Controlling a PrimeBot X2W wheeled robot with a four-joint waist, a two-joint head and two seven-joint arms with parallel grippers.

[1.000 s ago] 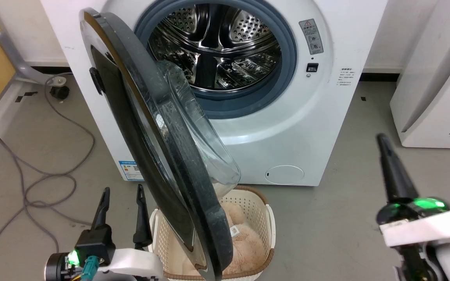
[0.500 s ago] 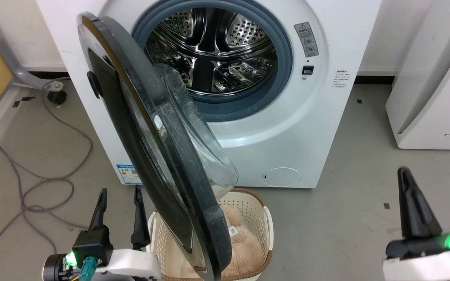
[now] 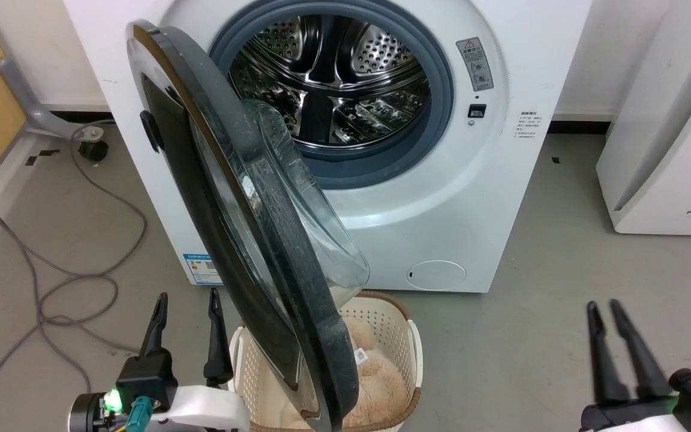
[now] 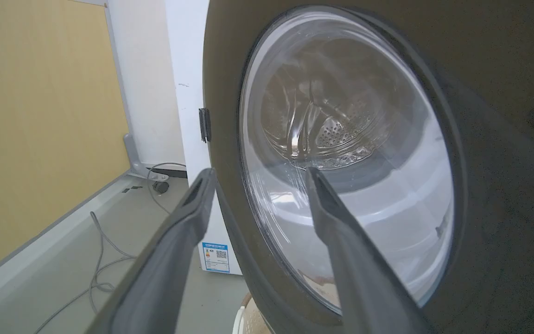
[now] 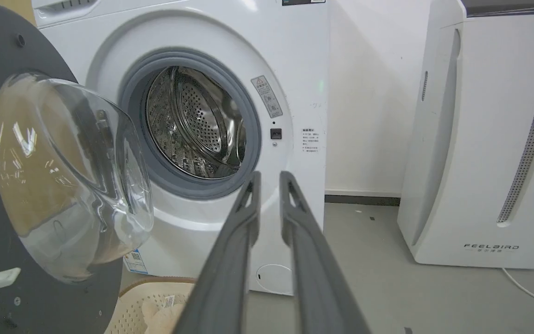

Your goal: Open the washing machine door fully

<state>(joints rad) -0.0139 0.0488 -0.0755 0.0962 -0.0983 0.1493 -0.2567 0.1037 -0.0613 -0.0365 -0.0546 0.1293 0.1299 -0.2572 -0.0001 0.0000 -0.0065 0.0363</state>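
The large round washing machine door (image 3: 249, 228), glossy black rim around clear domed glass, stands half-swung, edge-on, just right of the nearer left pincer (image 3: 188, 294), whose fingers are spread wide on nothing. The right pincer (image 3: 602, 303), narrowly parted and empty, sits well off. The left wrist view gives its outer side, the right wrist view its dark grey inner side.

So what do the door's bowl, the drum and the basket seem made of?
Clear domed bowl of the washing machine door: likely glass, glossy, see-through with reflections. Shiny perforated drum: polished steel, mirror glints. Cream perforated basket: probably matte plastic, brown trim.
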